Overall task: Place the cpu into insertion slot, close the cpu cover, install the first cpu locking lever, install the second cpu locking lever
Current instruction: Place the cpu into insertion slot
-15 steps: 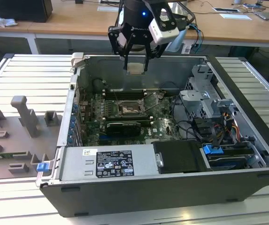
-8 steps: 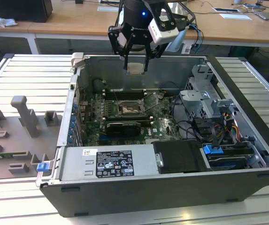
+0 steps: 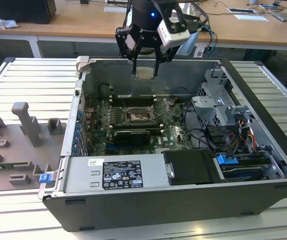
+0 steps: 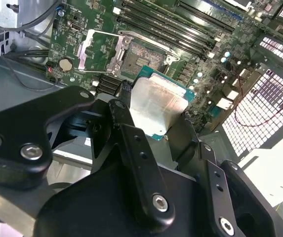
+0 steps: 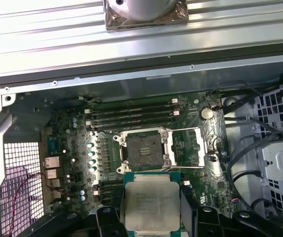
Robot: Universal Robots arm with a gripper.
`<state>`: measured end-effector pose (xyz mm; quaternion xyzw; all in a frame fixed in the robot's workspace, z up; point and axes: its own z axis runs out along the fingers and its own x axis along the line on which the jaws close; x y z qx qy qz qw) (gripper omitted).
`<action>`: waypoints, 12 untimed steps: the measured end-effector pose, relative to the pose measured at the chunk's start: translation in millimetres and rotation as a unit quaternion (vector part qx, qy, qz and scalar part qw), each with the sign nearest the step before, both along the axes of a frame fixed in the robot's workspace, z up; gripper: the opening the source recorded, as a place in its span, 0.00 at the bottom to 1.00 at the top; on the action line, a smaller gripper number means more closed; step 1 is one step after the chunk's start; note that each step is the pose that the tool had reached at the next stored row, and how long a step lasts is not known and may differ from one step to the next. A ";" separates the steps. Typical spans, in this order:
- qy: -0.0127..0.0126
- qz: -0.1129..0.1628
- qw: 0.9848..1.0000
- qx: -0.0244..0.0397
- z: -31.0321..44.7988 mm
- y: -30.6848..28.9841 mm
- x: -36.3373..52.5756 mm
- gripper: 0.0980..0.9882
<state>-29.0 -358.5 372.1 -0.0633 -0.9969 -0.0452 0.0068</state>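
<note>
One cpu [image 5: 151,205] is held by two opposite edges, metal top showing in both wrist views. The jaws of the gripper [image 3: 145,75] are closed on it. In the exterior view the chip is seen in the air above the open computer case [image 3: 183,210], well apart from the motherboard [image 5: 77,148].

The insertion slot [image 5: 145,148] is seen bare, nothing seated in it. The cpu cover [image 5: 186,130] is swung open to one side of it. The memory slots [image 5: 131,112] are noted just beside the socket.

Risks, as judged:
- An edge grip only is used, so the chip could be shifted or dropped by a knock.
- If the chip is lowered tilted or off square, the socket contacts could be bent.
- The cover or the memory slots could be struck by the fingers, given the tight clearance.
</note>
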 end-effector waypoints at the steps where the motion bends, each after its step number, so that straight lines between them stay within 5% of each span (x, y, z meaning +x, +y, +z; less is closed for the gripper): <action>1: 0.000 -0.003 1.000 0.000 0.0 0.0 0.0 0.49; 10: 0.000 -0.032 1.000 0.000 -0.1 0.0 0.0 0.49; 12: 0.000 -0.056 0.998 0.000 -0.6 0.0 0.0 0.49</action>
